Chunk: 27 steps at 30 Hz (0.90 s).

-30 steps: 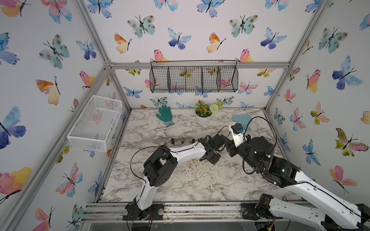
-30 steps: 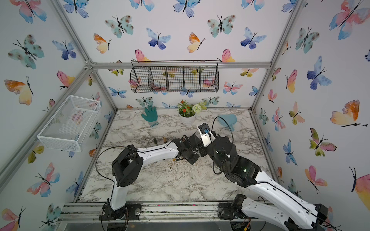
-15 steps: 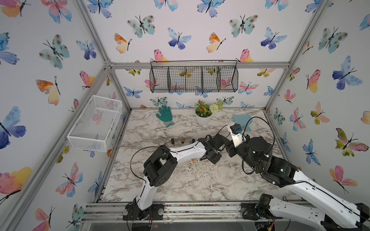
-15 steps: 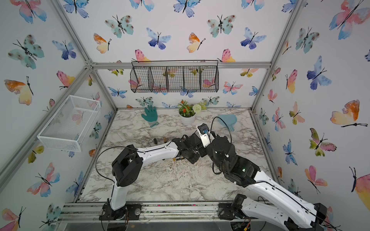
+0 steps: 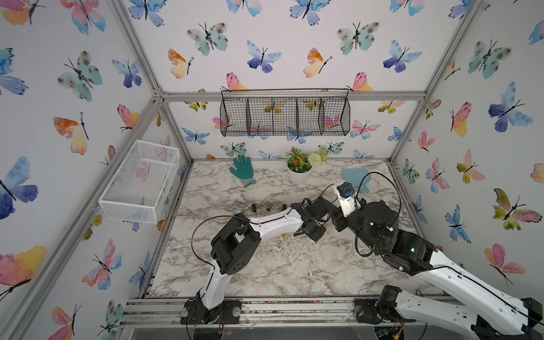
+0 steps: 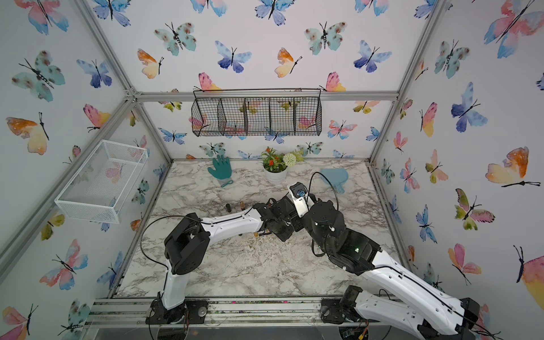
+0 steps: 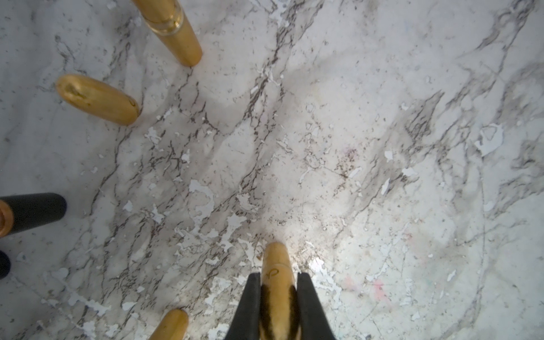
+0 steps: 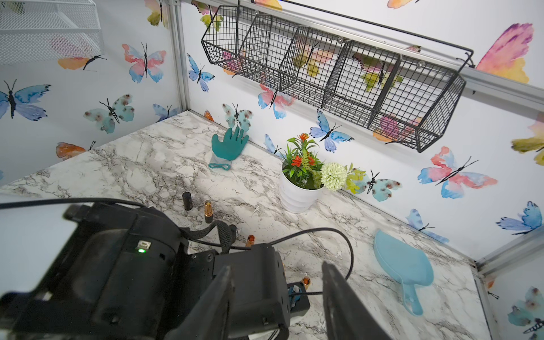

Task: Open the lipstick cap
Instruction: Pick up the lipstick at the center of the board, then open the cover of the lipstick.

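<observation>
Currently, left gripper [image 7: 278, 279] is clenched on 1 gold lipstick [image 7: 276, 260] at the marble worktop [image 7: 382, 147]. Right gripper [image 8: 276, 266] is spread, grasping nothing, close beside the left arm [image 8: 117, 265].

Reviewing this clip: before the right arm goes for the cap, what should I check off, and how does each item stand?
1. Left gripper shut on the gold lipstick: ok.
2. Right gripper open and empty: ok.
3. Right gripper lined up on the lipstick: not ok; the left arm's wrist fills its view.
4. Neighbouring gold tube apart from the held one: ok.
5. Lipstick resting on the marble table or lifted: cannot tell.
</observation>
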### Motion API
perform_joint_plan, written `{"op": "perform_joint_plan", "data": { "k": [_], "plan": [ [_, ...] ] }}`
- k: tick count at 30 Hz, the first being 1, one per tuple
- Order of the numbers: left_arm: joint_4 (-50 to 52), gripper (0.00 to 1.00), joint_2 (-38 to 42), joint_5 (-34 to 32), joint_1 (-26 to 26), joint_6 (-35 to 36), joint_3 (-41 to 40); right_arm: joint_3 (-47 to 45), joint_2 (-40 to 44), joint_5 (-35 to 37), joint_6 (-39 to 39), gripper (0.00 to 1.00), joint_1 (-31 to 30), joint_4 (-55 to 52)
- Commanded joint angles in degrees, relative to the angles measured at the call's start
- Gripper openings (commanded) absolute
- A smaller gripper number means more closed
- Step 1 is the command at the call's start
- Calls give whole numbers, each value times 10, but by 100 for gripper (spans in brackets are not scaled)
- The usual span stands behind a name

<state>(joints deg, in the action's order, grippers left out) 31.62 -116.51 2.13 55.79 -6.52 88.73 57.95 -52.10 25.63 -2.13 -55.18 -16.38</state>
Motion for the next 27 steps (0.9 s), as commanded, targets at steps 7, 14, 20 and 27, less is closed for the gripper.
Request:
{"op": "perform_joint_plan", "data": {
  "k": [7, 14, 20, 27],
  "plan": [
    [22, 4, 134, 195, -103, -59, 30, 16, 5, 0, -7, 52, -2, -20],
    [3, 4, 228, 427, -228, -104, -22, -26, -75, -95, 9, 52, -2, 17],
    [-2, 2, 302, 518, -300, -128, -92, -27, -120, -143, -8, 53, -2, 79],
    [-1, 2, 358, 539, -321, -128, -146, 7, -187, -203, -27, 53, -2, 98]
  ]
}}
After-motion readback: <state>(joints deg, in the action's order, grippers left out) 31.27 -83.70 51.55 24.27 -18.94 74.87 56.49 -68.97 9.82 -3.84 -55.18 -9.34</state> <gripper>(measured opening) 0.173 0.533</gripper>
